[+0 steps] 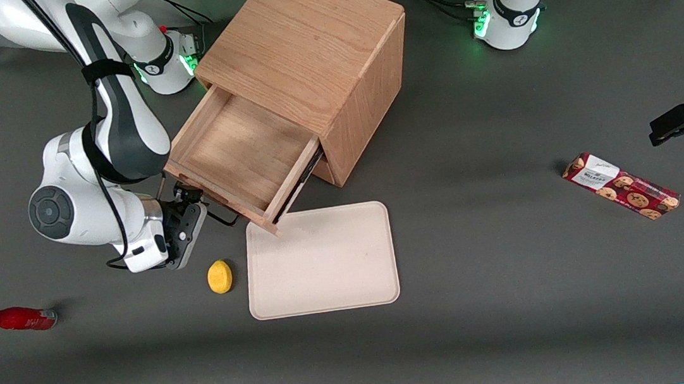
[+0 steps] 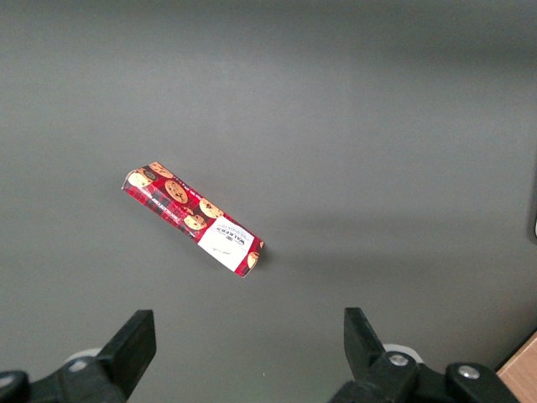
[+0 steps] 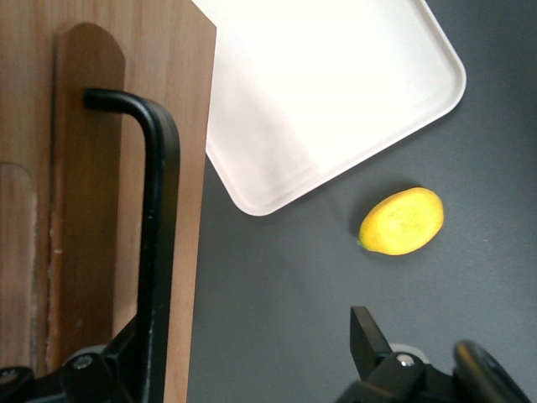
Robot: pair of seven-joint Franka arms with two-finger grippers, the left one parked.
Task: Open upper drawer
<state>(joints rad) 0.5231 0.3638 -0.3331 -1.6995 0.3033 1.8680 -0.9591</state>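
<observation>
Front view, scanning across: a red bottle (image 1: pixel 15 318) lies on its side low in the frame at the working arm's end of the worktop (image 1: pixel 519 300), well apart from everything else and no part of this job.

Next is the pincer (image 1: pixel 187 202), mid-height in the frame and right at the drawer front. In the wrist view its fingers (image 3: pixel 369 340) are spread, w/ the black handle (image 3: pixel 159 210) standing between them, close to one finger and clear of the other. So nothing is pinched. My read: it's hooked round the bar, not clamped, which is enough for a straight pull.

The lemon (image 1: pixel 219 276) sits just below the pincer in the frame, nearer the camera and apart from it.

The upper drawer (image 1: pixel 242 151), centre frame, sticks well out of the cabinet (image 1: pixel 314 48) w/ its bare tray floor showing. Task looks about done. One corner overhangs the edge of the cream tray (image 1: pixel 322 261) directly below it in the frame, so pulling further could foul it, though I can't tell if they touch.

The cookie pack (image 1: pixel 621 186) lies mid-height toward the parked arm's end, well apart.
</observation>
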